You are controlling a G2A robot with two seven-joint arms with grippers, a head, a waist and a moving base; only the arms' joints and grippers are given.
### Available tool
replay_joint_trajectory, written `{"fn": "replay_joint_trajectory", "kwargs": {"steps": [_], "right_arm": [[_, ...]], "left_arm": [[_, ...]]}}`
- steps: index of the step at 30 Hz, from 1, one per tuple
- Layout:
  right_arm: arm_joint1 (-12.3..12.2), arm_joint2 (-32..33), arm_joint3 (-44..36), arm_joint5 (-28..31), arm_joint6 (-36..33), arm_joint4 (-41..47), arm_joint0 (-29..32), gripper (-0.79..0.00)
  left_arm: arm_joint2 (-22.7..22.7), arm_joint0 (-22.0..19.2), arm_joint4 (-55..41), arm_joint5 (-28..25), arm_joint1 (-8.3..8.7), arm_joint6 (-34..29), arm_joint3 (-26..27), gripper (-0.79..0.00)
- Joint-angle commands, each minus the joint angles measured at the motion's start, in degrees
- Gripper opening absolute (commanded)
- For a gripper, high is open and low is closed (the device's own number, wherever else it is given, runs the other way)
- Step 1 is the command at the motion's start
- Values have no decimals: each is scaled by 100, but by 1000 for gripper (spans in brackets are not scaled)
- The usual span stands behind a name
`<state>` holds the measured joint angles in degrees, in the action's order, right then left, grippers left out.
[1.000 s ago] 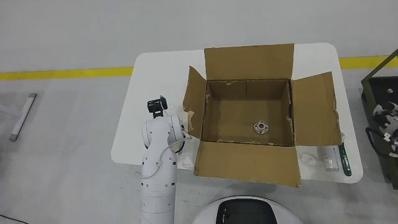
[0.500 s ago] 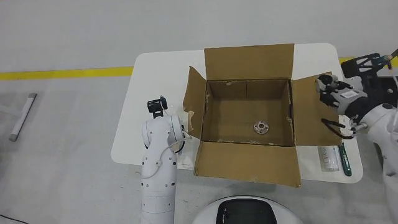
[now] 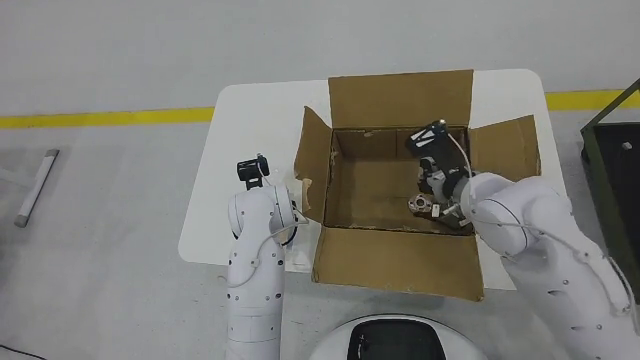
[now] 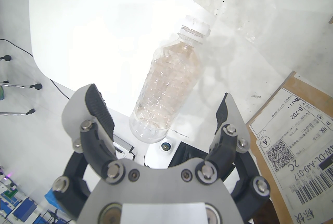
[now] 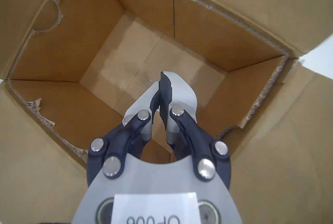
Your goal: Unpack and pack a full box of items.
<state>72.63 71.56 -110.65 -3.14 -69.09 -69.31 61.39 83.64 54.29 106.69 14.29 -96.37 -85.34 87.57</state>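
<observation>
Right pincer (image 5: 161,95) hangs closed over the open box (image 5: 65,53)

An open cardboard box (image 3: 400,175) sits on the white counter (image 3: 250,120) with all four flaps spread open. The right arm (image 3: 520,230) comes in over the near right corner, and its wrist end hangs inside the box by the right wall. Just beside it on the box floor lies what looks like a small round metal fitting (image 3: 417,203), partly covered. The left arm (image 3: 260,250) stands at the box's left side, over the counter's near edge. Yellow lines (image 3: 100,117) cross the grey floor.
</observation>
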Motion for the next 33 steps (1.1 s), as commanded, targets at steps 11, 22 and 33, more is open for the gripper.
{"fn": "replay_joint_trajectory", "kwargs": {"steps": [11, 22, 33], "right_arm": [[9, -2, 131, -69, -1, 103, -5, -785], [9, -2, 131, -69, -1, 103, -5, -785], [124, -916, 458, -1003, -1318, -2159, -584, -785]], "left_arm": [[0, 0, 0, 0, 0, 0, 0, 0], [0, 0, 0, 0, 0, 0, 0, 0], [0, 0, 0, 0, 0, 0, 0, 0]]}}
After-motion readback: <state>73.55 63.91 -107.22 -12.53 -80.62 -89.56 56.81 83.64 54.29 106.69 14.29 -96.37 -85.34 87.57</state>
